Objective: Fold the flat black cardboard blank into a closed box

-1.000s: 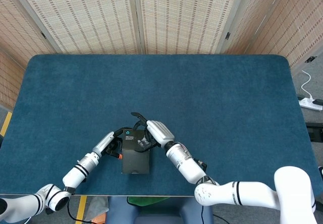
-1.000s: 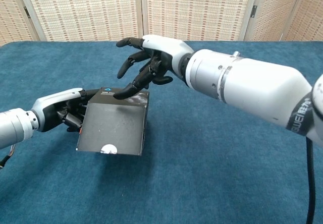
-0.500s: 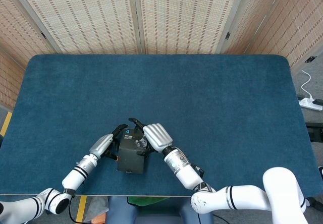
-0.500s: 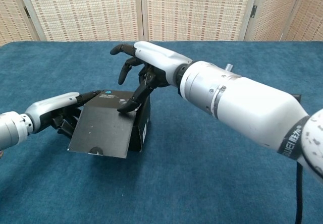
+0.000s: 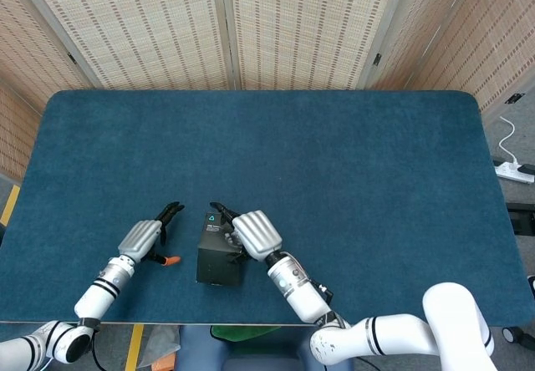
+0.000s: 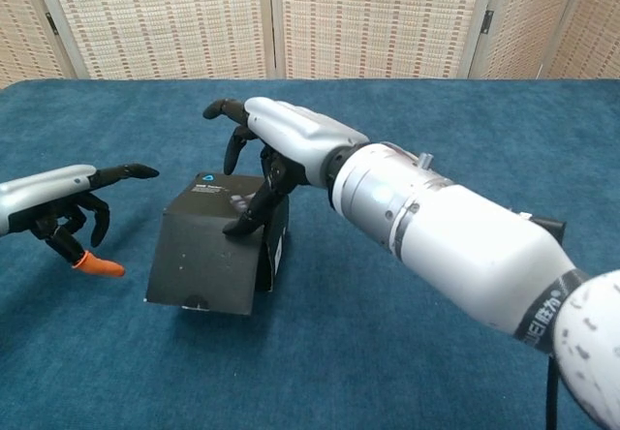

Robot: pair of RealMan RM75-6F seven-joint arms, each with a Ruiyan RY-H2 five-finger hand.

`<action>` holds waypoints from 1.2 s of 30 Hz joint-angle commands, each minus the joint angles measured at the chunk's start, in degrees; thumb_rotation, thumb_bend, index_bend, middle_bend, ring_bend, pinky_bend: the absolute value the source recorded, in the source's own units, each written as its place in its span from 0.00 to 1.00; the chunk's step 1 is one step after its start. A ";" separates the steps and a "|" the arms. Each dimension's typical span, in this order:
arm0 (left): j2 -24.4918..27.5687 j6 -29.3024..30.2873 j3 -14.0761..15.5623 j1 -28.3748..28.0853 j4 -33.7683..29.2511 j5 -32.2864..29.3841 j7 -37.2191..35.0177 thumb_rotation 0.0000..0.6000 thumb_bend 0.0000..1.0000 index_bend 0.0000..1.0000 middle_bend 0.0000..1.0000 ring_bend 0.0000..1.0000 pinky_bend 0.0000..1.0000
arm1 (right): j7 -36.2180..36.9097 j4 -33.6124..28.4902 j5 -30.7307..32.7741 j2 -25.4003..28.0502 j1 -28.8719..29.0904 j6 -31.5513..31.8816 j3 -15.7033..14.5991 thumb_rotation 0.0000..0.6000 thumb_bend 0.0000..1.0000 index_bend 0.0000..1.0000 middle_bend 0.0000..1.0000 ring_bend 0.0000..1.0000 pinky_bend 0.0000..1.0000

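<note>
**Op:** Since the earlier frame the left hand (image 5: 144, 237) has let go of the box (image 5: 217, 250) & pulled off to the side. It now sits well apart from it on the bench (image 5: 351, 179), fingers loosely spread, nothing in it.

**Obs:** And the right hand (image 6: 276, 144)?

**Op:** Stayed on top. Palm arches over the lid, fingertips (image 6: 239, 224) press down on the sloping front panel. Not wrapped round anything, just pressing. My read: it's pinning the flap so the panel doesn't spring back up once the other hand quits.

**Obs:** So where's the box, exactly?

**Op:** Near the front edge of the bench, a bit left of centre, standing on its base under the right hand. Looks mostly formed; front face slopes rather than sitting square, so prob. not fully closed yet.

**Obs:** What's the orange bit?

**Op:** Orange tip (image 6: 96, 265) just below the left hand, touching or nearly touching the bench. It's a fingertip cover on one of that hand's fingers.

**Obs:** Any diff. between cams?

**Op:** Head view gives the layout: gap between left hand and box, plus the small logo on the lid. Chest view shows what the top-down one hides: the tilt of the front panel, the white label (image 6: 274, 253) on the right side wall & where the fingertips actually land.
</note>
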 commanded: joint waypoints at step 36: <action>7.84 4.84 -2.55 4.02 -4.48 2.28 2.80 1.00 0.18 0.00 0.00 0.41 0.72 | 6.86 16.55 -28.68 -3.55 -6.87 11.12 -7.79 1.00 0.16 0.05 0.16 0.71 1.00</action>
